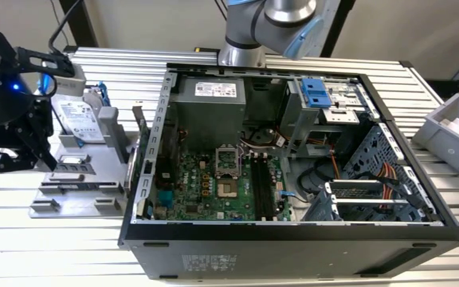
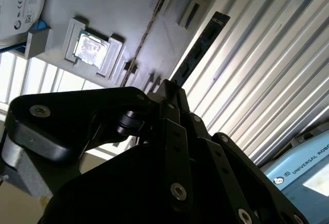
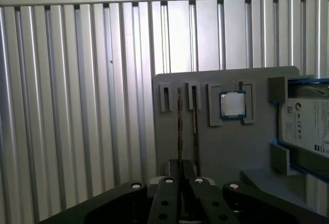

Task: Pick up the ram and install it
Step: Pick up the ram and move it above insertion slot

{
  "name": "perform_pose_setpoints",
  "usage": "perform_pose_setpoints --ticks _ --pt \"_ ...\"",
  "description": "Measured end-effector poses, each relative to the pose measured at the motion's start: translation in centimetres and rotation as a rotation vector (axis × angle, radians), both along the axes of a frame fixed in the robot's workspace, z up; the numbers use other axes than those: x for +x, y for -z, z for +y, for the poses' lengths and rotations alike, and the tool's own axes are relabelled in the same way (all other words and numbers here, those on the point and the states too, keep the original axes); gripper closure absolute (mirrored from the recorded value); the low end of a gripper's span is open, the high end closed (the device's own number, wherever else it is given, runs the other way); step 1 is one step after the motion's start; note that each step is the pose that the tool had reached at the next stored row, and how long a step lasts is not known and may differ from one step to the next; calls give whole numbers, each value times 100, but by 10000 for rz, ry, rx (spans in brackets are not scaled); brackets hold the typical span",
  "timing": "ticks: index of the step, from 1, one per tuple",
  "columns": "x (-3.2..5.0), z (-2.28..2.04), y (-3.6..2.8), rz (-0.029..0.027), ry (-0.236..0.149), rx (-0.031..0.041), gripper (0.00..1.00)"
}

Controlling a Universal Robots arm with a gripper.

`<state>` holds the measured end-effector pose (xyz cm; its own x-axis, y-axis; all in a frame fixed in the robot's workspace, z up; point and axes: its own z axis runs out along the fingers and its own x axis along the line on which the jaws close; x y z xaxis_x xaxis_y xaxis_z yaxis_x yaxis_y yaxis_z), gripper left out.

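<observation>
fingers (image 2: 171, 116) clamped on ram (image 2: 198, 50), processor chip (image 2: 92, 48), hard drive (image 2: 20, 3) nearby

Our exterior view hangs high and looks down into the open computer case (image 1: 293, 179), with the parts tray (image 1: 78, 206) at the exterior view's left. Both wrist views peer past the gripper (image 3: 187, 165) at that same tray, and we get the second wrist view closer in and slanted.
</observation>
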<state>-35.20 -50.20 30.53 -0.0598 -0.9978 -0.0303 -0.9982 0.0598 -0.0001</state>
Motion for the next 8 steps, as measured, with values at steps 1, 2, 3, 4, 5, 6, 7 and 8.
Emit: perform_pose_setpoints --ticks 1,2,3,4,5,6,7,8 --pt "0 3 -5 -5 0 -4 100" --pt "0 8 -11 -10 0 -8 100" --pt "0 12 -17 -15 -4 -10 100" --pt "0 15 -23 -21 -22 -12 100" --pt "0 19 -28 -29 -45 -16 100" --pt "0 22 -32 -43 -67 -17 100" --pt "0 27 -36 -61 -84 -20 100" --pt "0 32 -37 -86 -96 -20 100"
